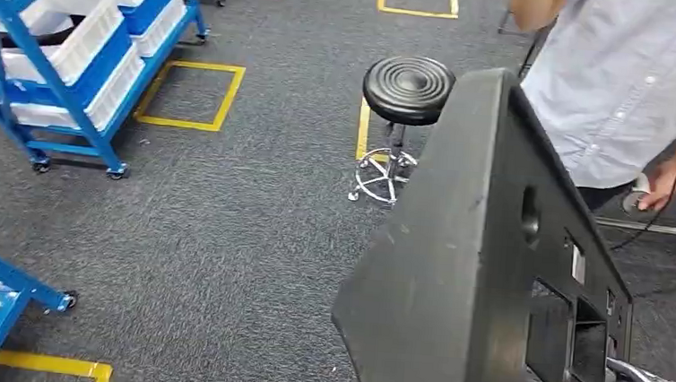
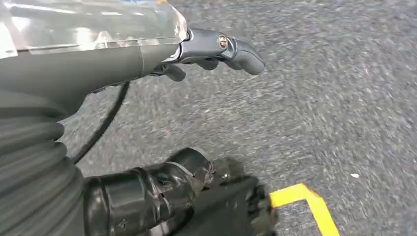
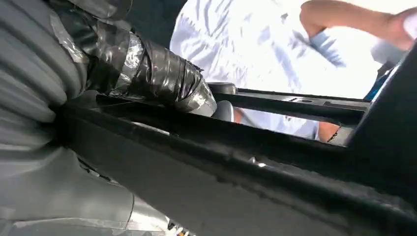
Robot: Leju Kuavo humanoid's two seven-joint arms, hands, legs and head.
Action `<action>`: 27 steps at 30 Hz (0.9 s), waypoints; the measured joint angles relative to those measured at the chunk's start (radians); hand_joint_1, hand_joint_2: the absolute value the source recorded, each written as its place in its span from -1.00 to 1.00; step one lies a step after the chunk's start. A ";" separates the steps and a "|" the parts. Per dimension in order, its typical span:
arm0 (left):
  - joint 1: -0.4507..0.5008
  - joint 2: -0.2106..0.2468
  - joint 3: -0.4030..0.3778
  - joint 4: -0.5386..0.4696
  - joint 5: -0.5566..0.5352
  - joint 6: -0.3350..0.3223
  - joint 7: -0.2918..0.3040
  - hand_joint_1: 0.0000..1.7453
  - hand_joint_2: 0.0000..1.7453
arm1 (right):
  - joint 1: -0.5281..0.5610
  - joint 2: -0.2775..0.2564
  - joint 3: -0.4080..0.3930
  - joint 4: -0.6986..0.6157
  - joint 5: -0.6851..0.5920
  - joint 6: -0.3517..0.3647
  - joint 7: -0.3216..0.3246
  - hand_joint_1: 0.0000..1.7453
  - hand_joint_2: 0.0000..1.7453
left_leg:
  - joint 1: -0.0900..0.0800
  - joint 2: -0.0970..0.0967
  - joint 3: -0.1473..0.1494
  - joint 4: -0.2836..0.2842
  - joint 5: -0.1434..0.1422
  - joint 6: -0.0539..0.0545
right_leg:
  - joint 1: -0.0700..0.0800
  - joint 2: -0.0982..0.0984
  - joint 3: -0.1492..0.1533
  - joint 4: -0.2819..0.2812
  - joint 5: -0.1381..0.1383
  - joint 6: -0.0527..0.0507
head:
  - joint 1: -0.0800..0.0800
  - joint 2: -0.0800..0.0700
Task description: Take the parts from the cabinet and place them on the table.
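Black stool beside a person

No readable text, label, brand or number appeared on anything in the three views; the black panel, the blue racks' white bins and the person's shirt carried no legible marks, and the yellow tape outlines on the grey carpet were plain lines without lettering

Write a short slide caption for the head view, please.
Robot's-eye view: a large black panel carried over grey carpet, past a black stool, blue shelving and a person in a light shirt.
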 joint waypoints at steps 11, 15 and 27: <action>0.001 -0.002 0.000 0.000 0.002 -0.006 -0.004 -1.00 1.00 | 0.008 0.000 0.000 0.002 -0.001 0.000 0.000 1.00 1.00 | -0.001 0.145 0.012 -0.017 0.006 0.025 | -0.018 -0.102 -0.116 0.232 -0.087 0.047 | 0.005 0.000; -0.001 -0.002 0.000 0.000 0.002 -0.007 -0.005 -1.00 1.00 | 0.007 0.000 0.000 0.003 -0.001 0.000 0.000 1.00 1.00 | -0.010 0.182 0.025 -0.006 -0.013 0.003 | -0.004 -0.184 0.011 -0.008 -0.008 0.035 | 0.004 0.000; 0.003 -0.002 0.001 0.000 0.003 -0.018 -0.010 -1.00 1.00 | 0.012 0.000 0.000 0.003 0.000 0.000 0.000 1.00 1.00 | -0.002 0.097 -0.082 0.209 -0.069 -0.017 | -0.006 -0.042 0.011 -0.009 -0.004 -0.007 | 0.002 0.000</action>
